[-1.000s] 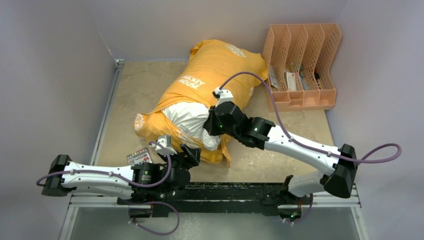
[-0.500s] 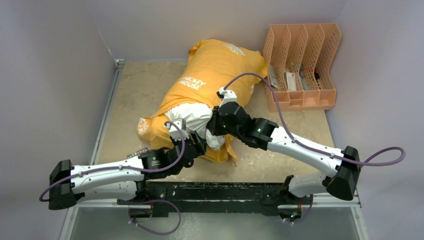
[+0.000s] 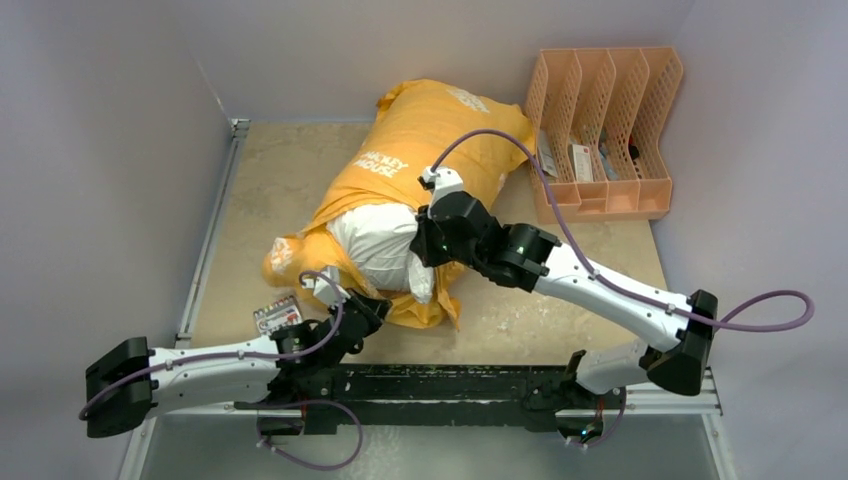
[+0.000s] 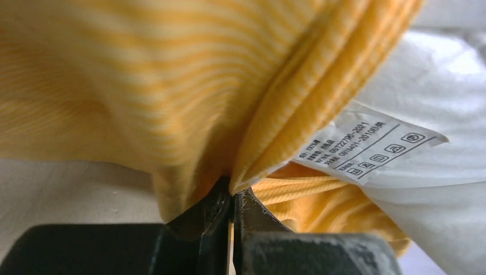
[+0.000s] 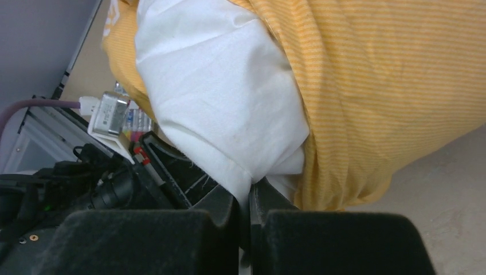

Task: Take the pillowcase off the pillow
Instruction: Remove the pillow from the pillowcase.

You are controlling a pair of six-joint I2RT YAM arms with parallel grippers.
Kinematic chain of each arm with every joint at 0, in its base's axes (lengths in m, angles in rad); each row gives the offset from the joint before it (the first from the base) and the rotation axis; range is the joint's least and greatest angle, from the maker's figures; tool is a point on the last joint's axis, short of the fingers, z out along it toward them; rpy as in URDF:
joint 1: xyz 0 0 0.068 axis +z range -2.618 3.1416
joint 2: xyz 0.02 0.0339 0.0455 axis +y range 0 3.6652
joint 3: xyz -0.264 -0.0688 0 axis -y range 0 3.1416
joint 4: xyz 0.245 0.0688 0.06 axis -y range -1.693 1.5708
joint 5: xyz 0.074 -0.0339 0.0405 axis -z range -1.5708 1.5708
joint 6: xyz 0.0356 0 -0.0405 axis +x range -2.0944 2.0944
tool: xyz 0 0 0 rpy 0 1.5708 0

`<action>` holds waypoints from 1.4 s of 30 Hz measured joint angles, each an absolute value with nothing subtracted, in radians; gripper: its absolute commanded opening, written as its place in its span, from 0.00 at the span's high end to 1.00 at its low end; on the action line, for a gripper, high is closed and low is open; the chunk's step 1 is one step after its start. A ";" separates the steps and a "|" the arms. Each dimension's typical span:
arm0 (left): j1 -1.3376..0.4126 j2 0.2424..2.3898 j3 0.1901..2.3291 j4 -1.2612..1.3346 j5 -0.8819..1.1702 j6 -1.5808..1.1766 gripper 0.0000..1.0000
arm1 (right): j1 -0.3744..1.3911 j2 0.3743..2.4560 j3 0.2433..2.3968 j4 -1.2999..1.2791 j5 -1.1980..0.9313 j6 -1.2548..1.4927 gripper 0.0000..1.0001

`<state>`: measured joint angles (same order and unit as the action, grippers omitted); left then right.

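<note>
Risking a slip first of all: only a narrow folded edge of the large bright orange-yellow striped fabric pillowcase (image 4: 143,86) pinched at the very tips of the left gripper (image 4: 232,197), likely to slide free under a sharp tug toward the near edge. Risking the same on the other side, with just a small corner fold of the big plain white soft stuffed pillow (image 5: 218,97) nipped by the right gripper (image 5: 250,192); thin cloth, little bite, easy to lose. Probably also prone to dragging as one lump across the beige table (image 3: 270,190) instead of parting, with most of the pillow buried in the cover and only its near end bared at the open mouth. Could bunch and jam at that mouth if pulled crookedly.

On the left, fingers (image 4: 255,220) together save for a sliver, clamped on the orange hem, just beside a white printed care label (image 4: 367,149). On the right, closed almost flush, clamped on the white corner, the orange cloth just beside.

As for place: mid-table, lying diagonally, far end near the peach plastic file rack (image 3: 600,120), both grippers at the near end
</note>
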<state>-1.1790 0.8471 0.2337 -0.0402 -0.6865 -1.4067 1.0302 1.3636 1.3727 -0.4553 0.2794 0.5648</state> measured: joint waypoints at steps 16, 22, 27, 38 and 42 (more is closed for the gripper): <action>-1.180 0.834 0.299 -0.203 -0.654 -1.353 1.00 | 1.266 1.272 1.052 -0.323 0.309 0.654 0.06; -1.180 0.850 0.303 -0.191 -0.641 -1.341 1.00 | 1.303 1.298 0.951 -0.323 0.361 0.728 0.17; -1.180 0.811 0.296 -0.195 -0.628 -1.342 1.00 | 1.302 1.416 0.997 -0.392 0.510 0.857 1.00; -1.179 0.820 0.270 -0.031 -0.704 -1.441 1.00 | 1.176 1.291 1.368 -0.457 0.546 0.503 1.00; -1.186 0.788 0.259 0.074 -0.698 -1.481 0.98 | 1.123 1.224 1.412 -0.554 0.549 0.453 1.00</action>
<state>-1.1862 0.7883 0.2592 0.0738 -0.6983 -1.4811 1.1233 1.2240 1.4124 -0.5541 0.5491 0.4530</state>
